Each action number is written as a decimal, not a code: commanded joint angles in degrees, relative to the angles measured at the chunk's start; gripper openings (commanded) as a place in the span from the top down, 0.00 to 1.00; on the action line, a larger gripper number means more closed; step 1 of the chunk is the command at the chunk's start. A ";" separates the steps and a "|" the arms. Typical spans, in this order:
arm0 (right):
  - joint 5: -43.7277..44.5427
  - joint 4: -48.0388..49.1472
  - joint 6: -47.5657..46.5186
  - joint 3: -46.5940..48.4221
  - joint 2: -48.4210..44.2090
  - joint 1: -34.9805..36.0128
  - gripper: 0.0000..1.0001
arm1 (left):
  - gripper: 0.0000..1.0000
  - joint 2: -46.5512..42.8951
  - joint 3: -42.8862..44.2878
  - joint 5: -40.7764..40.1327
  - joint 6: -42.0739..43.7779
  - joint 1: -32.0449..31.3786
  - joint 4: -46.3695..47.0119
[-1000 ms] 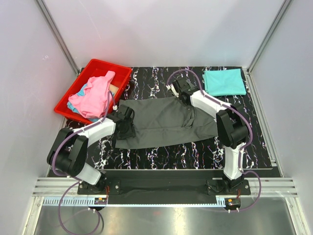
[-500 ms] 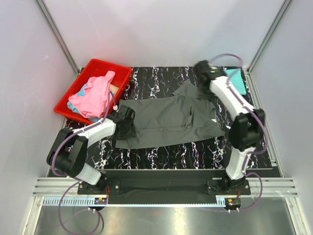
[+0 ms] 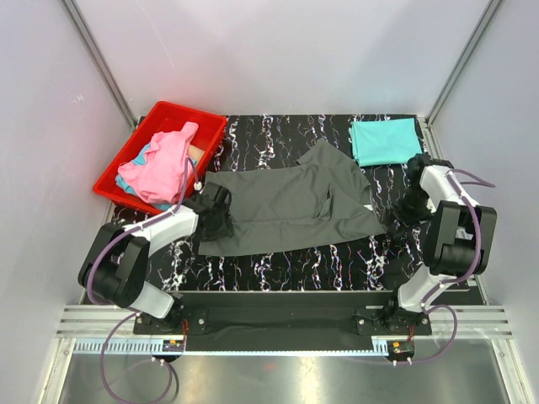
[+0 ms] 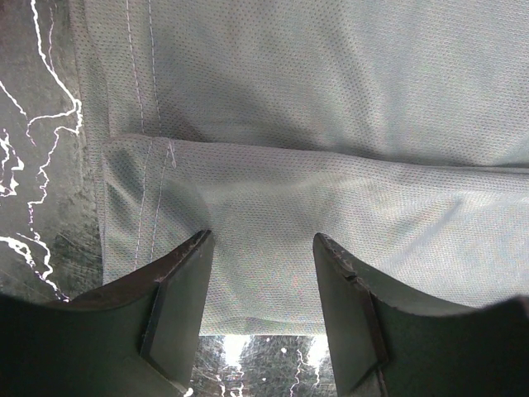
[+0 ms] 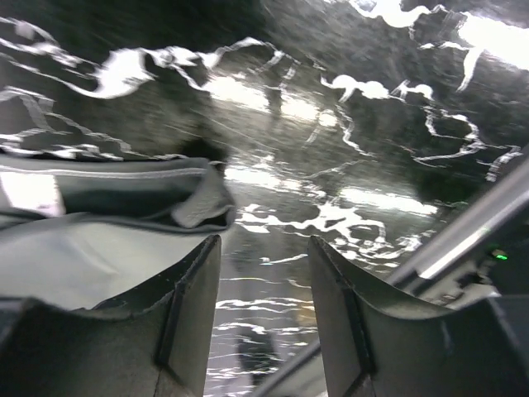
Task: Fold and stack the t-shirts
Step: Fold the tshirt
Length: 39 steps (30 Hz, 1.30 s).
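Note:
A dark charcoal grey t-shirt [image 3: 286, 206] lies spread flat in the middle of the black marbled table. My left gripper [image 3: 221, 220] sits at its left edge; in the left wrist view the gripper [image 4: 260, 248] is open, with the shirt's hem [image 4: 273, 248] lying flat between the fingers. My right gripper [image 3: 402, 212] is open and empty, low over bare table just right of the shirt; the right wrist view [image 5: 264, 248] shows the shirt's edge [image 5: 99, 223] to its left. A folded teal t-shirt [image 3: 386, 140] lies at the back right. A pink t-shirt [image 3: 164, 164] and a light blue one [image 3: 128, 183] lie in the bin.
A red plastic bin [image 3: 181, 110] stands at the back left and holds the crumpled shirts. White walls with metal posts enclose the table. The table's right edge [image 3: 459, 219] runs close to the right arm.
My right arm swung from the shirt's back edge towards the back right and then down to the table's right side, leaving a sleeve spread out. The left arm stayed in place.

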 commanded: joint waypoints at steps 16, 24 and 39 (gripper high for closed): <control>-4.74 17.39 10.03 -9.73 -2.02 -0.76 0.50 | 0.42 0.50 -0.22 -3.19 0.21 -0.30 -0.44; 5.77 11.19 6.35 -8.07 -3.68 -1.20 0.95 | 0.42 2.79 0.75 -4.59 0.30 -0.39 -2.28; 13.96 4.58 0.81 -14.84 -10.81 -1.20 0.75 | 0.40 -2.65 1.89 -3.45 -2.95 -5.57 -6.76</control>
